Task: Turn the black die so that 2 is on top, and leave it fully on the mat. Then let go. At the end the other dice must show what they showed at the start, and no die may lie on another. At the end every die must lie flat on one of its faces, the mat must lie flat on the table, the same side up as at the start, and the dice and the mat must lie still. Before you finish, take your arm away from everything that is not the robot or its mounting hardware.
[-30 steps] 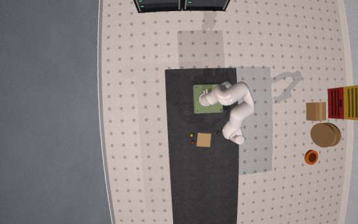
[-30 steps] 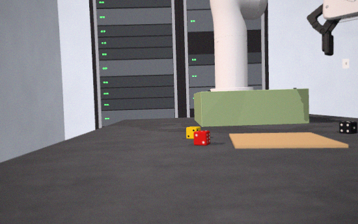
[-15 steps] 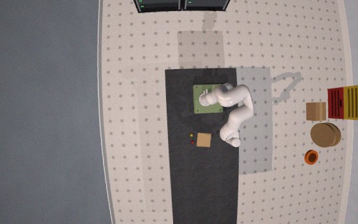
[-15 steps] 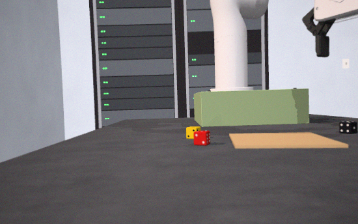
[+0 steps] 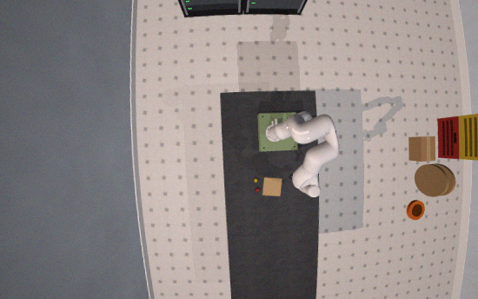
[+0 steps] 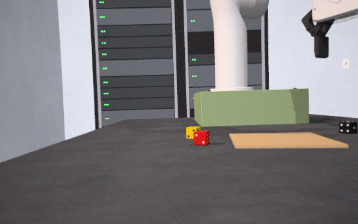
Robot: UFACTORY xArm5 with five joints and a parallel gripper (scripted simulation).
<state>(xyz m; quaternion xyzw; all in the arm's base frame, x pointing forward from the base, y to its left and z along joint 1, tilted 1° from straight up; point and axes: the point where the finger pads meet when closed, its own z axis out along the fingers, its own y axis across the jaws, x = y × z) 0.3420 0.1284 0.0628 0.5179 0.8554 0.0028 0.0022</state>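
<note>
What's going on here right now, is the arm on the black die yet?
Not yet. The gripper hangs open and empty, high above the table. The black die sits on the table beyond the tan mat, not on it. The yellow die and red die sit close together on the mat's other side, untouched.

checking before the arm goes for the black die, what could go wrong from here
1. The small black die sits off the flat tan mat, near the table edge; a clumsy grab might knock it off.
2. The open gripper hangs high and empty, so a long descent must line up on a small target.
3. The red die and yellow die sit close together beside the mat; a sweep could tip them.
</note>
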